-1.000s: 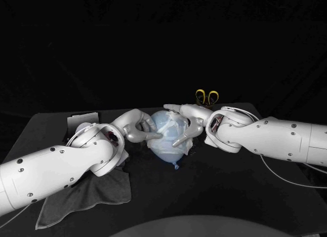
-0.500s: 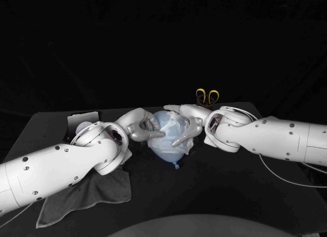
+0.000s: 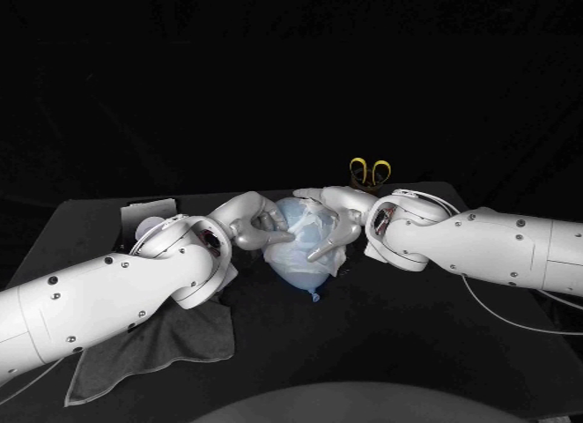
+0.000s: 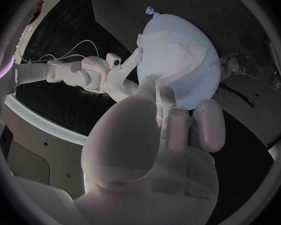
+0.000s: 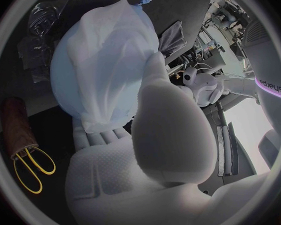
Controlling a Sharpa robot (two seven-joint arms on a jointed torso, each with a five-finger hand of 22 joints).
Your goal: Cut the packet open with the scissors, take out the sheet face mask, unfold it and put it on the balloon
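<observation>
A pale blue balloon (image 3: 302,256) lies between my two hands in the head view, knot towards me. The white sheet mask (image 3: 307,227) is draped over its upper part and looks wrinkled in the left wrist view (image 4: 172,50). My left hand (image 3: 251,227) lays its fingers (image 4: 178,120) on the mask at the balloon's left side. My right hand (image 3: 335,222) cups the balloon (image 5: 103,70) from the right, its palm against it and its thumb along the side. The yellow-handled scissors (image 3: 369,171) stand behind the right hand.
A dark cloth (image 3: 165,339) lies under my left arm at the table's front left. A white flat item (image 3: 145,211) sits at the back left. The crinkled clear packet (image 5: 43,30) lies beside the balloon. The scissors (image 5: 31,172) stand in a brown holder (image 5: 15,125).
My left hand has barely moved over the mask on the balloon. The right hand and the balloon have stayed in place.
</observation>
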